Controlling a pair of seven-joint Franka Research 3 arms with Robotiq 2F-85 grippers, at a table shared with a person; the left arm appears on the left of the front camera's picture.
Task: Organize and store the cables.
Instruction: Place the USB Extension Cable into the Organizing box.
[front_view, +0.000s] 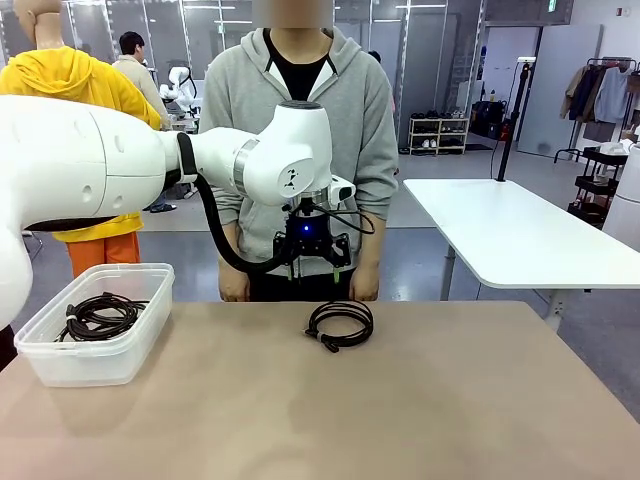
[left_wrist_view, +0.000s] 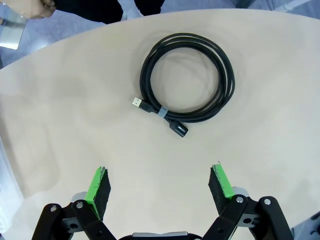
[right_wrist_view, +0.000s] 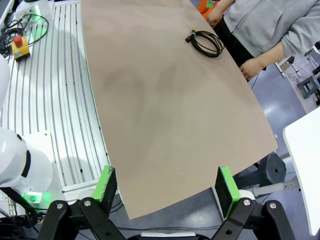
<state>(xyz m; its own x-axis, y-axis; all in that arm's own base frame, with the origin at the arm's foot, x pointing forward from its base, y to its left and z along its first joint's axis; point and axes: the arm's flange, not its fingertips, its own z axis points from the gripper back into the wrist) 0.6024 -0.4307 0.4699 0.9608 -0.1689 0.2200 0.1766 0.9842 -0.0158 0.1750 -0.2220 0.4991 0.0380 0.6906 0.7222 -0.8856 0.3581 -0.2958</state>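
A black coiled cable (front_view: 340, 324) with a USB plug lies on the tan table (front_view: 400, 410) near its far edge, in front of the person. My left gripper (front_view: 316, 272) hangs open well above and slightly left of it. In the left wrist view the coiled cable (left_wrist_view: 187, 79) lies ahead of my open left gripper (left_wrist_view: 160, 186), nothing between the green pads. More black cables (front_view: 98, 316) lie in the clear plastic bin (front_view: 60, 358) at the table's left. My right gripper (right_wrist_view: 165, 187) is open, off the table's right end; the coiled cable (right_wrist_view: 205, 42) lies far across.
The person in a grey hoodie (front_view: 300, 110) stands at the far edge, hands (front_view: 233, 288) resting by the table. A white table (front_view: 510, 235) stands at the right behind. A ribbed white platform (right_wrist_view: 55, 100) with a red button box runs beside the table.
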